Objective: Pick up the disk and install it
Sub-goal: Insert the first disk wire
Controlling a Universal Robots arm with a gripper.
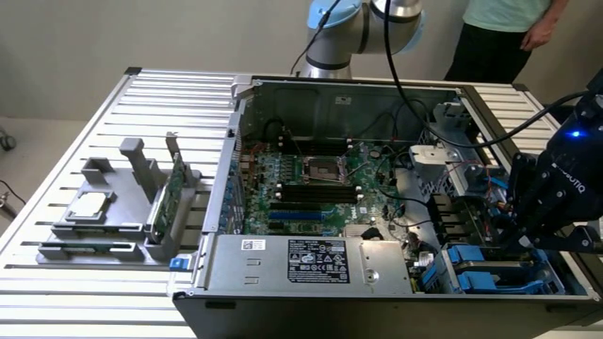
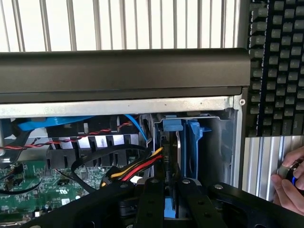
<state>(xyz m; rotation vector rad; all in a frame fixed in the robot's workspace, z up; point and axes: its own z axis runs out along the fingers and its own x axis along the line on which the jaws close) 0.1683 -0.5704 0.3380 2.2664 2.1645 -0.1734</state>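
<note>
Black fingers of the gripper clamp the disk on edge, lowering it into the case's bay. It looks rigid, fairly heavy and shock-sensitive; the blue carrier seems the safest hold.

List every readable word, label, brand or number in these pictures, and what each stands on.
"ROBOTIQ", partly legible, on the gripper body in the exterior view.
Power supply: white and black labels, print too small to read.
Motherboard: markings too small.
Keyboard: key legends unreadable.
</note>
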